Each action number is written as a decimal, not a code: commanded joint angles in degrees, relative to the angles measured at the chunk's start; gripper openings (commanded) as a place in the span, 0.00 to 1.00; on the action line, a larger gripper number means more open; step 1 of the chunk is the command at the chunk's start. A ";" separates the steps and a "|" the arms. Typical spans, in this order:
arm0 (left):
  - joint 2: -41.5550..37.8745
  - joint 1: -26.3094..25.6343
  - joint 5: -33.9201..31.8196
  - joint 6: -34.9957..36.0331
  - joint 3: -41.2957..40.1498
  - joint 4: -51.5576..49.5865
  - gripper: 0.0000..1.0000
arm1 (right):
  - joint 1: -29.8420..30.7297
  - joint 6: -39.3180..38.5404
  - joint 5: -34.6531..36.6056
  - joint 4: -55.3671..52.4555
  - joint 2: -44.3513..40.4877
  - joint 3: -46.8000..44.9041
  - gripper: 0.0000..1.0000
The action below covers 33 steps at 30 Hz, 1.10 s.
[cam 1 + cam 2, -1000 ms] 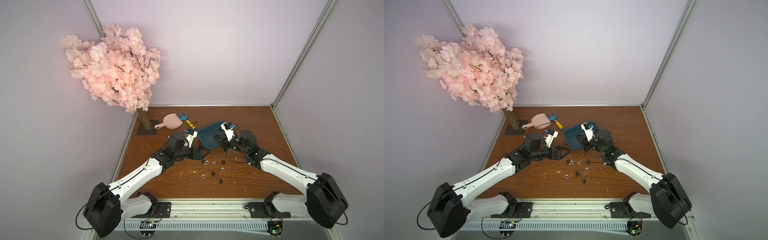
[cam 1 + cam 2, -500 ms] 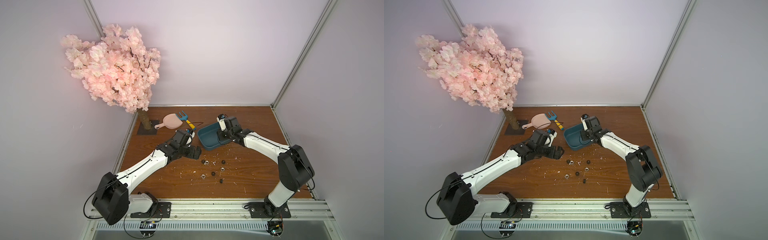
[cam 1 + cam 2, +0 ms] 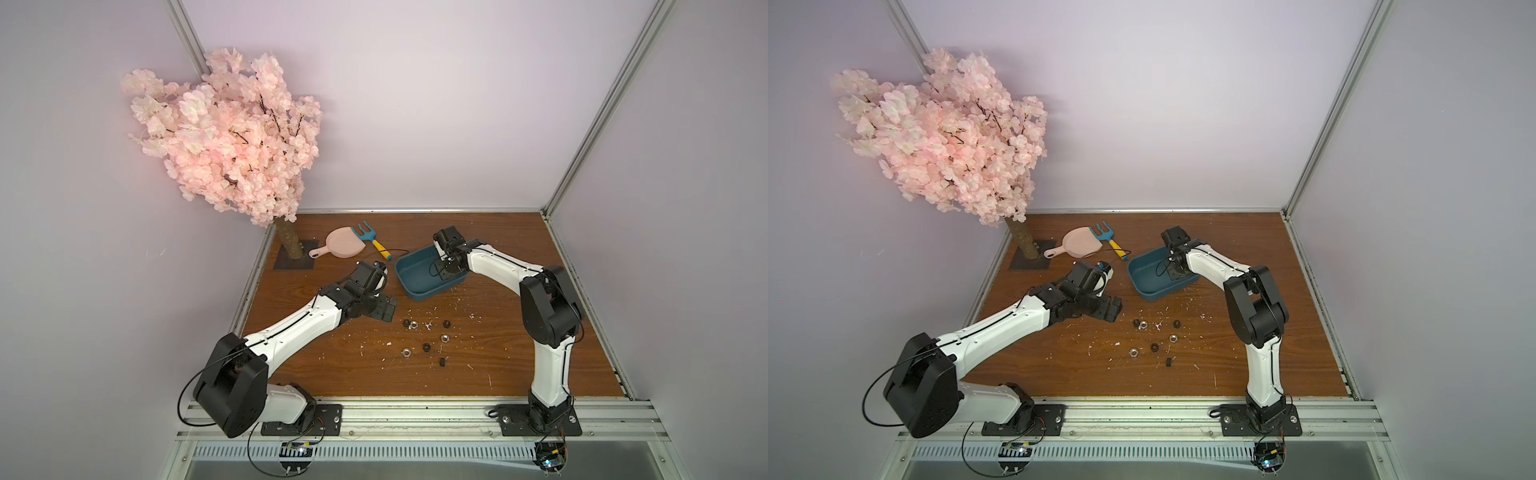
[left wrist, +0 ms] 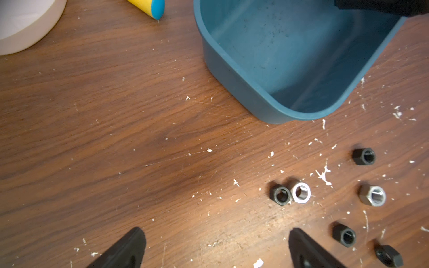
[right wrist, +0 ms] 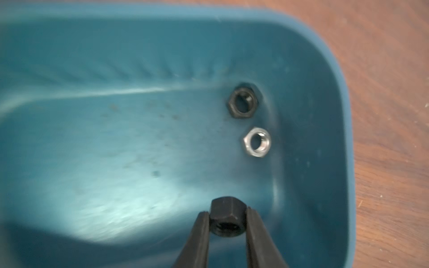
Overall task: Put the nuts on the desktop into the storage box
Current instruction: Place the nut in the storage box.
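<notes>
In both top views my left fingers (image 3: 385,309) are spread over the counter (image 3: 498,374), left of seven loose nuts (image 3: 426,347) at centre; my right fingers (image 3: 444,272) sit inside the storage box (image 3: 417,296). Left wrist: box upper right. Right wrist: fingers clench a black nut (image 5: 226,220); two lie inside.

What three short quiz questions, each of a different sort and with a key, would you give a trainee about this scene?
1. True or false: the right gripper is shut on a black nut over the storage box.
2. How many nuts lie loose on the floor of the storage box?
3. The left gripper is: A) open, above the desktop; B) shut on a nut; C) inside the storage box.
Key: 1. True. 2. Two: the loose black nut and the silver nut. 3. A.
</notes>
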 commanded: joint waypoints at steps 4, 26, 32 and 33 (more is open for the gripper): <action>1.61 0.26 -0.63 1.08 0.12 -1.35 1.00 | -1.63 -1.38 1.43 -7.48 3.50 5.86 0.20; 2.50 -1.15 5.60 2.17 2.05 -1.26 0.99 | -1.37 -1.22 1.52 -3.96 -1.02 5.77 0.51; 2.86 -4.41 7.05 2.64 3.01 -0.33 0.99 | 0.49 -5.03 -2.03 7.42 -12.25 -3.86 0.51; 3.11 -4.77 7.81 2.69 3.09 -0.08 0.99 | 0.76 -5.30 -2.49 8.75 -13.73 -5.15 0.51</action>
